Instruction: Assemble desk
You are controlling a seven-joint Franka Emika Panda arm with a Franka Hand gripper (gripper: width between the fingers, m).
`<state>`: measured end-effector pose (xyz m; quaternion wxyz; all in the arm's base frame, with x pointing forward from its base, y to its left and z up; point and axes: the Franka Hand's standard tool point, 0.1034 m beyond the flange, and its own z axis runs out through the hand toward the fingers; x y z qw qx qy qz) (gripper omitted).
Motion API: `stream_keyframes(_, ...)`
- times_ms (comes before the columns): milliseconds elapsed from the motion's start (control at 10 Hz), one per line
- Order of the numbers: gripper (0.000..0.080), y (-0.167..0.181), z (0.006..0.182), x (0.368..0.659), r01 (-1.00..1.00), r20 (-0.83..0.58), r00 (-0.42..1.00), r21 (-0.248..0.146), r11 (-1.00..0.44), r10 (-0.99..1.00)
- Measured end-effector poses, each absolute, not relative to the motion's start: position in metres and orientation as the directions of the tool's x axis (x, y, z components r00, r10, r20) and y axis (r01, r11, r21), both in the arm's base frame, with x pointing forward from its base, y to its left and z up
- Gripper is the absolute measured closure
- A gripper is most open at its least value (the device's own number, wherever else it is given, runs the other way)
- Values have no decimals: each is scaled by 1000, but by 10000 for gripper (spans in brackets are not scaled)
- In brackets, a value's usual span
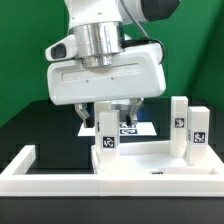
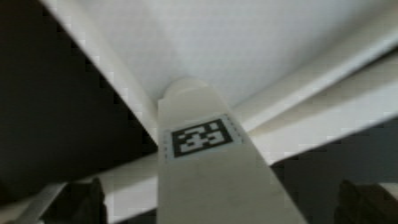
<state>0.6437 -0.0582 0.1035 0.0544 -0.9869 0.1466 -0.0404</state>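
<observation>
My gripper hangs over the left end of the white desk top and is open around a short square white leg with a black-and-white tag. The leg stands upright, its lower end at the top's near-left corner. In the wrist view the leg runs out from between the dark fingers of the gripper toward the tray's rim. I cannot tell whether the leg touches the top. Two more tagged legs stand upright at the top's right end.
A long low white border wall runs along the front and turns back at the exterior view's left. The marker board lies on the black table behind the desk top. A green backdrop stands behind.
</observation>
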Motion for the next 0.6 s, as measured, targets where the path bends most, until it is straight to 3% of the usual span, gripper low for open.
stream_keyframes(100, 150, -53, 101, 644, -195, 60, 978, -98, -976, -201)
stream_keyframes(200, 150, -53, 101, 644, -257, 54, 963, -111, -960, -264)
stream_keyframes(400, 401, -54, 101, 643, -256, 54, 963, -110, -960, -263)
stream_keyframes(500, 401, -59, 100, 642, -343, 45, 936, -107, -933, -349)
stream_keyframes(600, 504, -61, 99, 641, -403, 37, 912, -108, -909, -408)
